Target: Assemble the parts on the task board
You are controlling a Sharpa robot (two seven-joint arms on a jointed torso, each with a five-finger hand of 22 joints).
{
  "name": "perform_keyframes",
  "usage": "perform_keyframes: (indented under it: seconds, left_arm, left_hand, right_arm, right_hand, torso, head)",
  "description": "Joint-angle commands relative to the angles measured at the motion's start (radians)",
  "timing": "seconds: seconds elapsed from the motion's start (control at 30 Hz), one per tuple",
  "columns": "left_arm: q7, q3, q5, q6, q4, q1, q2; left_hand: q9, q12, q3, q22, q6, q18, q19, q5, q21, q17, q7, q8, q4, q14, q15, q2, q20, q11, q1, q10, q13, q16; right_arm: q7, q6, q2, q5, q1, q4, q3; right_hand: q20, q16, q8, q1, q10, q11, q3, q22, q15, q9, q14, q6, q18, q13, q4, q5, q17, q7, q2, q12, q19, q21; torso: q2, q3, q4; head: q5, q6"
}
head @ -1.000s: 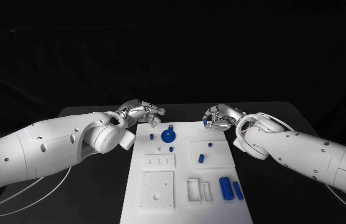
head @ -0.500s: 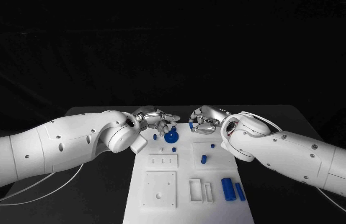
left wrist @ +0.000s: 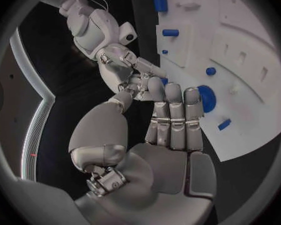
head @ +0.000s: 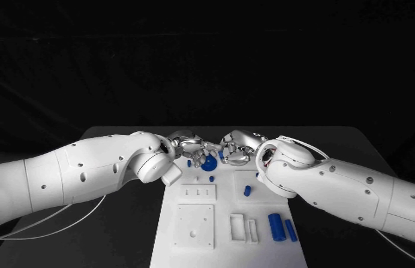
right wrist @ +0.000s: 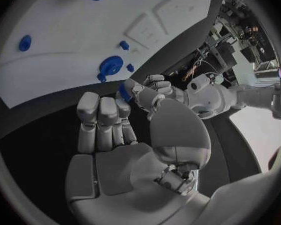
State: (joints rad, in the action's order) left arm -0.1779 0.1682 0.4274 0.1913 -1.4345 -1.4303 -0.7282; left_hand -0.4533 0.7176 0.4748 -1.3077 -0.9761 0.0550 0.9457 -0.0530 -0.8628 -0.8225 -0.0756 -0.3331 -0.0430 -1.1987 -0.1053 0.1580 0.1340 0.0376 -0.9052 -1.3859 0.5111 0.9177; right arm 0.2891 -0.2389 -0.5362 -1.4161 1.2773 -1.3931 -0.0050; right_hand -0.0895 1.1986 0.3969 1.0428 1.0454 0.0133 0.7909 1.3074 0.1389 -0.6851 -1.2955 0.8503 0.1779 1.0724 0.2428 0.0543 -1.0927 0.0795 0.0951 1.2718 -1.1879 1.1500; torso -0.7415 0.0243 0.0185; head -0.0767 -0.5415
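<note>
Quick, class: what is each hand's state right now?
Left hand: open, holding nothing.
Right hand: pinching a small blue part.

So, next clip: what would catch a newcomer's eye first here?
The two silver hands, left hand and right hand, nearly meeting over the far end of the white task board. Between them sits a round blue part on the board. Nearer the robot, two blue cylinders lie side by side on the board's right side.
</note>
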Motion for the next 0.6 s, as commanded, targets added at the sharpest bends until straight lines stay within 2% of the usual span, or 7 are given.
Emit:
perform_keyframes:
  seconds: [0.03,0.6]
  left_arm:
    - [-0.059,0.0,0.056,-0.024,0.001,-0.002,0.003]
    - [-0.082,0.001,0.068,-0.049,0.003,-0.002,0.01]
  left_hand:
    - [-0.001,0.009,0.0,-0.021,-0.01,0.01,-0.003,0.002,-0.005,0.001,0.001,0.007,0.008,0.005,-0.008,0.003,0.067,0.001,-0.005,0.013,0.002,0.008]
    - [-0.005,0.022,0.0,-0.019,-0.02,0.007,-0.01,0.001,-0.013,0.007,0.003,0.004,0.013,0.01,-0.008,-0.011,0.07,0.003,-0.005,0.022,0.006,0.015]
  right_arm:
    - [0.016,0.017,0.002,-0.021,0.001,-0.008,0.0]
    - [0.021,0.032,0.011,-0.019,0.001,-0.025,-0.001]
  right_hand:
    - [-0.007,0.003,0.003,-0.001,-0.024,0.029,0.008,0.011,0.009,-0.002,0.001,0.206,0.084,-0.001,0.0,-0.005,0.001,-0.013,0.009,0.006,-0.003,0.005]
    - [-0.006,0.003,0.002,-0.001,-0.022,0.029,0.013,0.01,0.009,-0.005,0.0,0.207,0.084,-0.003,-0.002,-0.005,0.001,-0.013,0.012,0.005,-0.005,0.005]
  torso:
    - [-0.001,0.0011,0.0021]
    - [-0.001,0.0013,0.0013]
  head:
    - [-0.003,0.0]
    - [-0.004,-0.004]
